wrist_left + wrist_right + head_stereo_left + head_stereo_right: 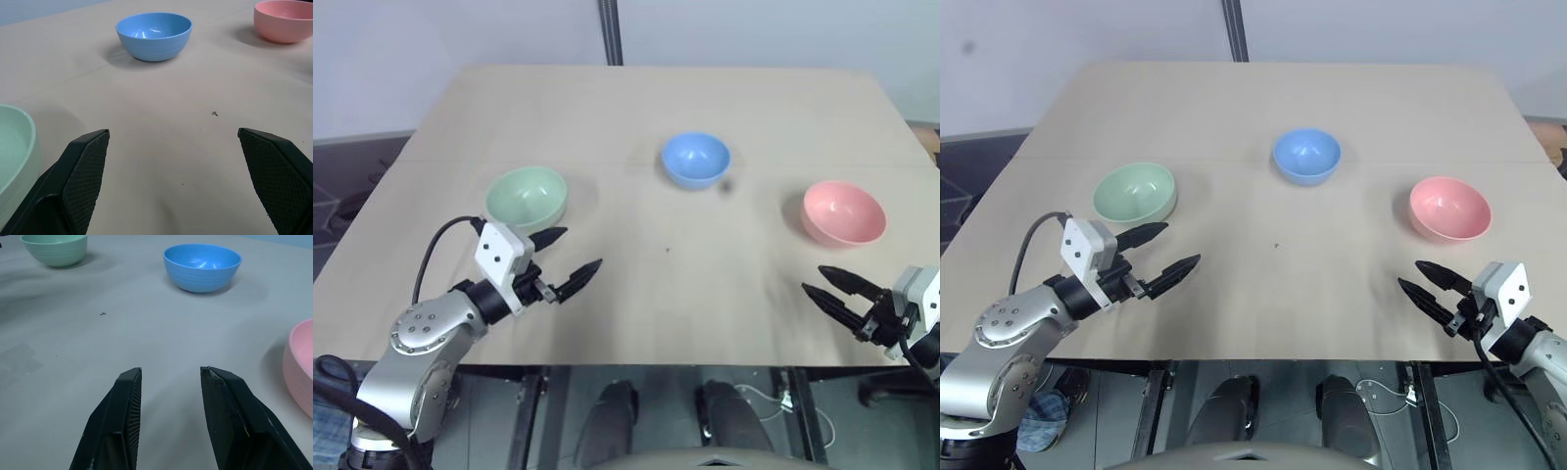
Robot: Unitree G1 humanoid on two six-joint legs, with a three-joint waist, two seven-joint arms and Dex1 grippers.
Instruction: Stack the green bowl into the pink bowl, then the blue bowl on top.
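Note:
Three bowls sit apart on the beige table (646, 98). The green bowl (527, 197) is at the left, the blue bowl (695, 159) farther back in the middle, and the pink bowl (843, 211) at the right. My left gripper (576, 257) hovers just in front of the green bowl, wide open and empty. Over the table's front right edge, in front of the pink bowl, my right gripper (819, 280) is partly open with nothing between its fingers (122, 416).
A dark post (611, 31) rises behind the table's far edge. A tiny dark speck (668, 250) lies on the tabletop between the bowls. The table's front edge runs just beneath both grippers.

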